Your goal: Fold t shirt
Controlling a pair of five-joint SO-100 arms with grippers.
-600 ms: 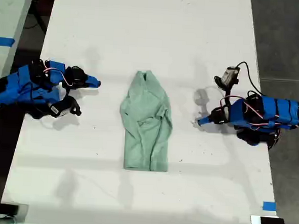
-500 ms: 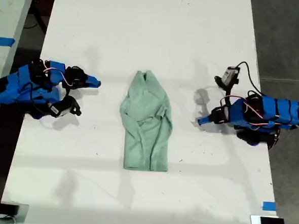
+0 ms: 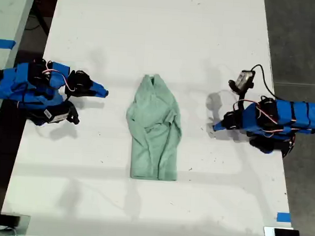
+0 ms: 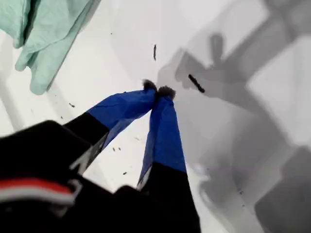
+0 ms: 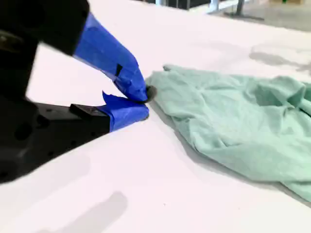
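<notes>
both arms shifted a bit since before, our first gripper (image 4: 158, 91) and our second gripper (image 5: 142, 101) pinched closed, empty, shirt (image 3: 154, 129) between arms

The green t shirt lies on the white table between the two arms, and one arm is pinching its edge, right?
No. The t shirt lies on the table between the arms, but neither pinches it: the exterior view shows both clear of the cloth.

Both arms (image 3: 25, 86) (image 3: 278, 119) wear blue shells over black motors, with red and white wires looping across the joints. Blue tape covers the gripper (image 4: 158, 91) fingers (image 5: 116, 60), tipped black.
</notes>
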